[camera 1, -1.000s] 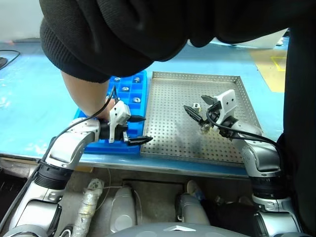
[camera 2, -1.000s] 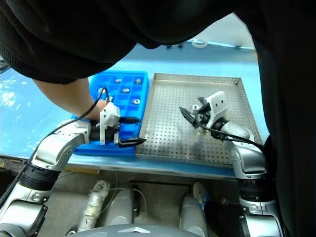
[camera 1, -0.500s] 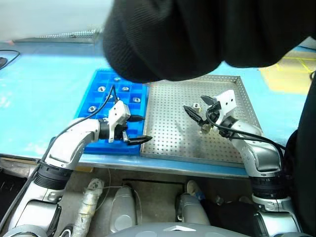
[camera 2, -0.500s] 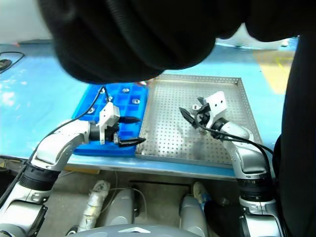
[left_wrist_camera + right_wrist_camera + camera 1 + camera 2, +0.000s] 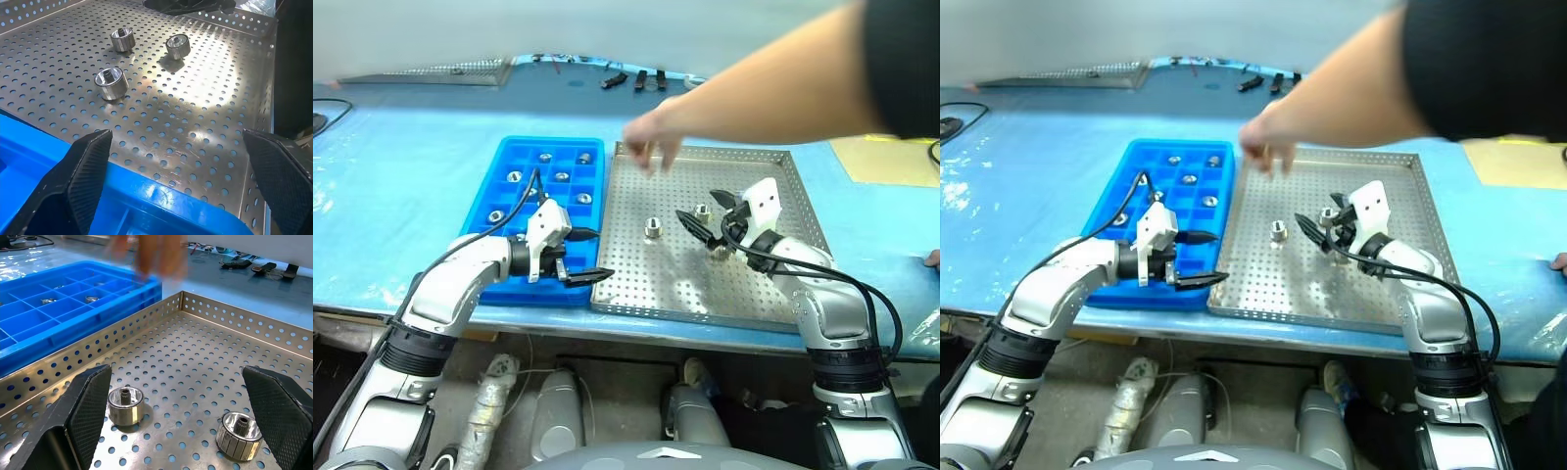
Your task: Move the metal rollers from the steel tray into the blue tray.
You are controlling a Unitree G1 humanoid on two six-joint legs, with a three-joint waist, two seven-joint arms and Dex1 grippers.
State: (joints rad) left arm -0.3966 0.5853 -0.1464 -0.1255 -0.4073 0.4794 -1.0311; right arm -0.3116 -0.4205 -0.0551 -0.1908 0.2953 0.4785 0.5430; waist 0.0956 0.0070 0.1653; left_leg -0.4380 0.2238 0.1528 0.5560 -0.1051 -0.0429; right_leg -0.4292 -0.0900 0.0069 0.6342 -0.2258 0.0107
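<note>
The steel tray (image 5: 744, 284) lies on the blue counter (image 5: 401, 157) with its left raised edge just beside the right wall of the blue tray (image 5: 509, 284); whether the two touch cannot be told. Its near edge runs close to the counter's front lip.

Three metal rollers show on the perforated floor in the left wrist view: one (image 5: 111, 83) nearest the blue tray, one (image 5: 122, 39) further in, one (image 5: 177, 46) beside it. In the head views one roller (image 5: 653, 228) stands alone in open sheet and another (image 5: 702, 211) sits just by the right hand. Most of the tray floor around them is bare. More rollers (image 5: 514, 177) already sit in separate compartments of the blue tray.

The left hand (image 5: 585, 257) hangs over the blue tray's right wall, fingers spread wide, gripping nothing. The right hand (image 5: 703, 219) hovers over the steel tray's middle, fingers spread, nothing between them.

A person's hand (image 5: 651, 140) reaches in above the steel tray's far left corner.

No writing can be read.
</note>
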